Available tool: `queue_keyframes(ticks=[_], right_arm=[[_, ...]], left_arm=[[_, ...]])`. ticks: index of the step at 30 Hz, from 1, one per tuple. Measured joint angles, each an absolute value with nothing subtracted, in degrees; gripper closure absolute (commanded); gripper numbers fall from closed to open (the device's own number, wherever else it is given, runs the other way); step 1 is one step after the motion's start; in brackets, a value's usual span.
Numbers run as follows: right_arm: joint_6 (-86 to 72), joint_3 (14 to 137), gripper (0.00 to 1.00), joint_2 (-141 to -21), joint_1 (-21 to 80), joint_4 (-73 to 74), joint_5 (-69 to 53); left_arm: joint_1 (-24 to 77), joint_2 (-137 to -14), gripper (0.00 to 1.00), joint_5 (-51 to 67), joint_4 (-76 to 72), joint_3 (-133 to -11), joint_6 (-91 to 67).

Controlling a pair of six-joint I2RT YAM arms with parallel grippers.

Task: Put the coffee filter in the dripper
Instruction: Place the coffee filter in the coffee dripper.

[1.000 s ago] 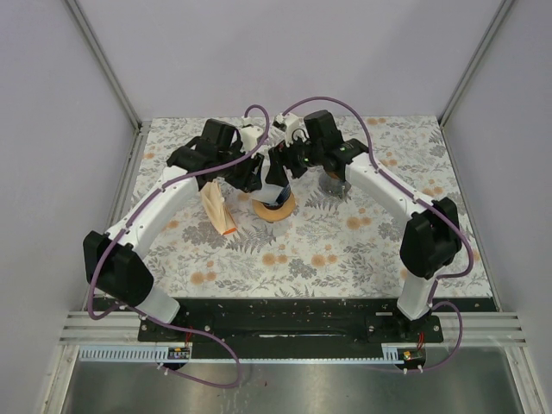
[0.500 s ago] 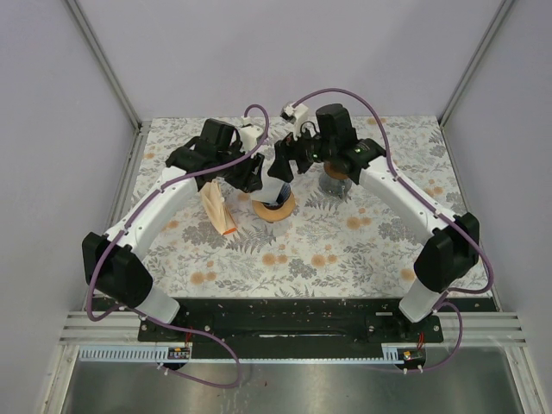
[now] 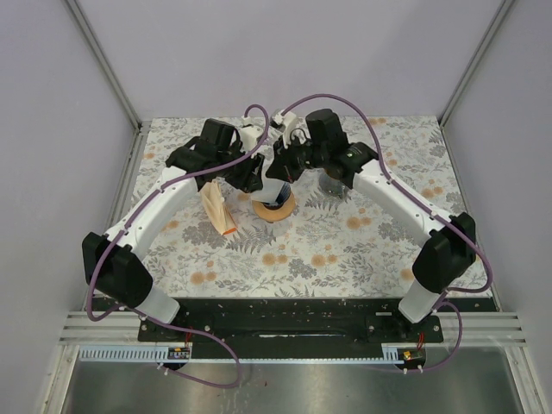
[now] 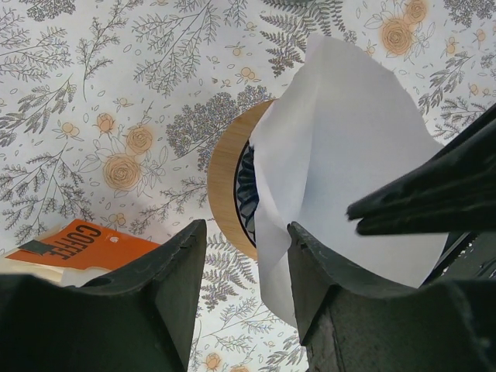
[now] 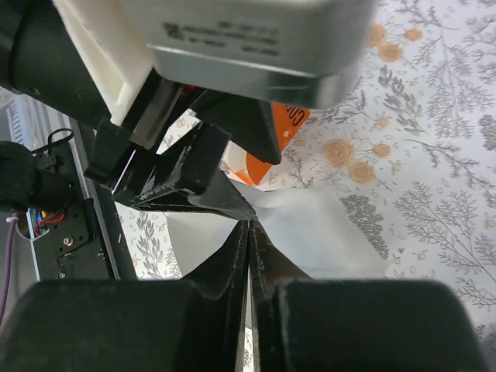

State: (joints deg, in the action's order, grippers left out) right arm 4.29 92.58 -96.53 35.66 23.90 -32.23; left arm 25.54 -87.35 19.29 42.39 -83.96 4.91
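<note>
The white paper coffee filter [image 4: 341, 139] stands upright over the dripper [image 4: 225, 178], a wooden ring with a dark patterned inside. In the top view the coffee filter [image 3: 276, 188] rises above the dripper [image 3: 273, 210] between both grippers. My right gripper [image 5: 249, 223] is shut, its tips pinching the upper edge of the coffee filter [image 5: 325, 232]. My left gripper [image 4: 246, 229] is open. The filter's lower edge hangs against the inner face of its right finger [image 4: 318, 263]. From above, the left gripper [image 3: 256, 177] is just left of the filter and the right gripper [image 3: 280, 171] just above it.
A pack of filters with an orange COFFEE label [image 4: 77, 240] lies left of the dripper, seen from above as a tan bag [image 3: 217, 207]. A glass jar [image 3: 332, 183] stands right of the dripper under the right arm. Enclosure walls ring the floral table.
My right gripper has closed from wide open onto the filter's edge and shifted slightly left. The left arm and its jaws have stayed put.
</note>
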Motion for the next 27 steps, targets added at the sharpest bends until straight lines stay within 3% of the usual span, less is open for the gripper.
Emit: queue_keyframes(ticks=[27], right_arm=[[11.6,96.4,1.00,-104.9,40.1,39.9,-24.4]], left_arm=[[15.8,-87.4,0.43,34.3,41.7,-84.4,-2.7]])
